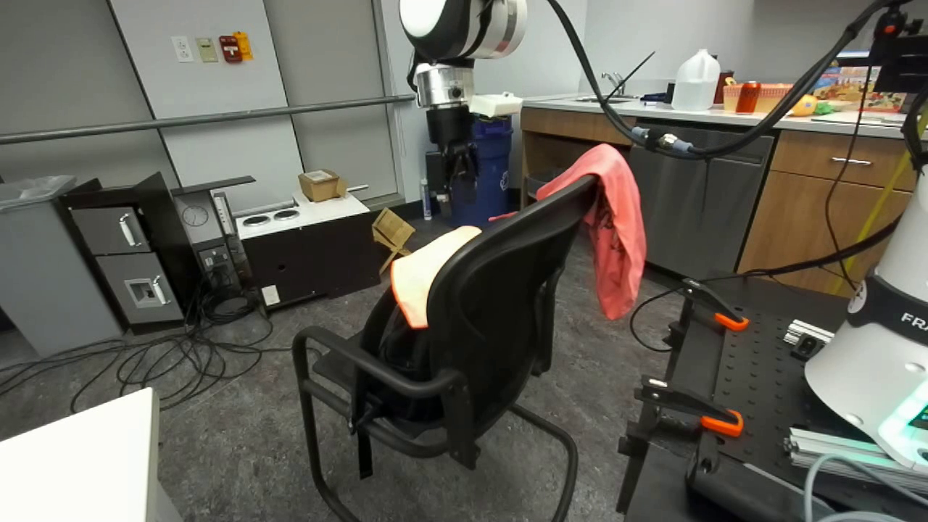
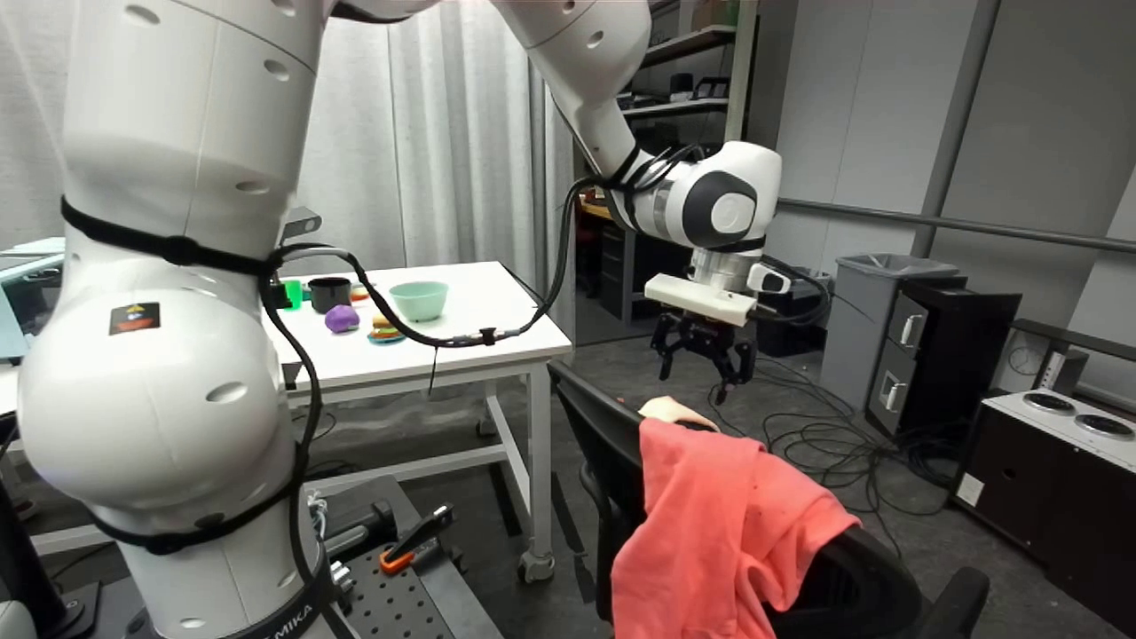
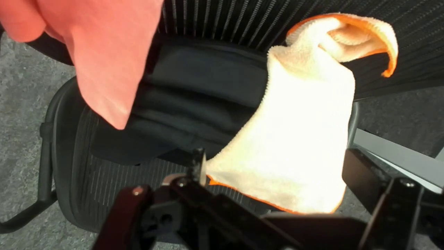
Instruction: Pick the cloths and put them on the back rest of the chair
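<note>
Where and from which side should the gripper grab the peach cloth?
Probably by the bunched end of the peach cloth, near the back rest, from above: its curled folds should be easy to pinch, while the remainder lies flatter, and the open gripper hangs overhead.

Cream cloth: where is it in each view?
In an exterior view: cream cloth just left of centre, left of salmon cloth.
In an exterior view: cream cloth only a small patch, above salmon cloth.
Wrist view: cream cloth right of centre.
Shared landmark: salmon cloth, in all three.
</note>
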